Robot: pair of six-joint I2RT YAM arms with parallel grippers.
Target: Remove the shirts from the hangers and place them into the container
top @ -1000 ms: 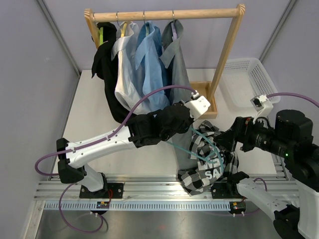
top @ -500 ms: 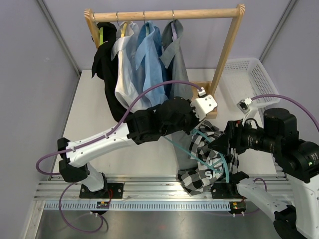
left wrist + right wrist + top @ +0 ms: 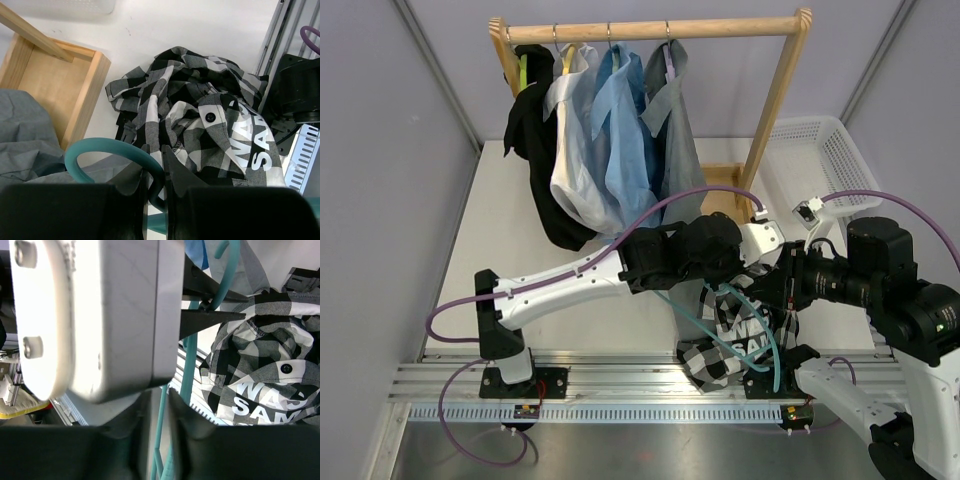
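The black-and-white checked shirt lies crumpled on the table by the front rail, off the teal hanger. My left gripper is shut on that hanger's curved end, just above the shirt. My right gripper faces it, almost shut near a thin straight bar of the same hanger. Black, white, light blue and grey shirts still hang on the rail. The white container stands at the back right with nothing showing inside.
The wooden rack and its box-shaped base stand just behind the grippers. The hanging grey shirt droops close to my left gripper. The metal rail with the arm mounts runs along the near edge.
My left arm has swung right with the teal hanger, toward the right arm. The right gripper, open a second ago, is now almost shut near the hanger's bar. The checked shirt stays on the table.
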